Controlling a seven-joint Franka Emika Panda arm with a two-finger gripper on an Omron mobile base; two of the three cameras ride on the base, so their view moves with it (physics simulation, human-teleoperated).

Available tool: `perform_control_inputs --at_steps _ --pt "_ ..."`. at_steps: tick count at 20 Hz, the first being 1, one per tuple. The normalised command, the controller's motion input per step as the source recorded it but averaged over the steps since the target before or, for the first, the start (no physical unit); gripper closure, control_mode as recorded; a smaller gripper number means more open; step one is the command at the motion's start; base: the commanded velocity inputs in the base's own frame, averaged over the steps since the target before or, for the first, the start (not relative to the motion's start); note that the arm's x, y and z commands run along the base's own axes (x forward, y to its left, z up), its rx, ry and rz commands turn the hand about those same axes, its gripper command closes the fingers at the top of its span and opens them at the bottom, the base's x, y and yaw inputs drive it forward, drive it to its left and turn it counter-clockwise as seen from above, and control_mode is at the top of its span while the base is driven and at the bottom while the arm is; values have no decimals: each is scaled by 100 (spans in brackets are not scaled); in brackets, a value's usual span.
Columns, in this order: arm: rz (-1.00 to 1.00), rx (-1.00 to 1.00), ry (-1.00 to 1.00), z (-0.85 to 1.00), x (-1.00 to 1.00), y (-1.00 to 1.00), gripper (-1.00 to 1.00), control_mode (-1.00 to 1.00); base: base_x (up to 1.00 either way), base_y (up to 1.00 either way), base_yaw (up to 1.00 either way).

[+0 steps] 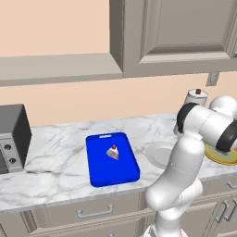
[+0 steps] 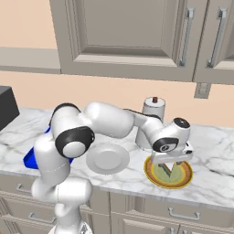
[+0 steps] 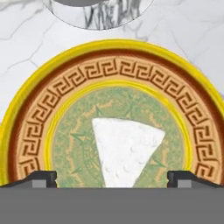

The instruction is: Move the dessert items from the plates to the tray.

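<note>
Layered cake wedge [image 3: 125,151] lying on the greenish centre of the yellow-orange plate [image 3: 26,109], white top face up in the hand view, point toward the bottom of that view. Seen from the right base view as a small wedge [image 2: 170,170] between the lowered fingers, on the same plate [image 2: 154,177] near the counter's front edge. Gripper [image 2: 170,165] directly above the wedge, fingers spread wide apart, one dark tip [image 3: 41,177] at each lower side of the hand view with the wedge between them; touching or not, cannot tell. Just left of that plate in the right base view, the pale grey-white plate [image 2: 108,159], bare. Further left on the marble counter [image 1: 55,152], the blue tray [image 1: 98,172], handle slot at its far end, carrying the cherry-topped wedge [image 1: 113,152] near its middle. At the counter's left end, a dark boxy appliance [image 1: 13,136]. Behind the yellow-orange plate, close to the wall, a white marbled canister [image 2: 154,109] with a dark knob on its lid. Above, grey wall cabinets [image 2: 132,36].
</note>
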Motion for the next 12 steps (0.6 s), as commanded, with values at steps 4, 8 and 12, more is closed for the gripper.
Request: perform_control_inputs --at_steps 4,8,12 --pt "0 0 0 -38 2 9 -100 -100 0 0 0" --pt "0 0 0 -33 6 1 -100 -100 0 0 0" --pt "0 0 0 -18 10 0 -100 -100 0 0 0"
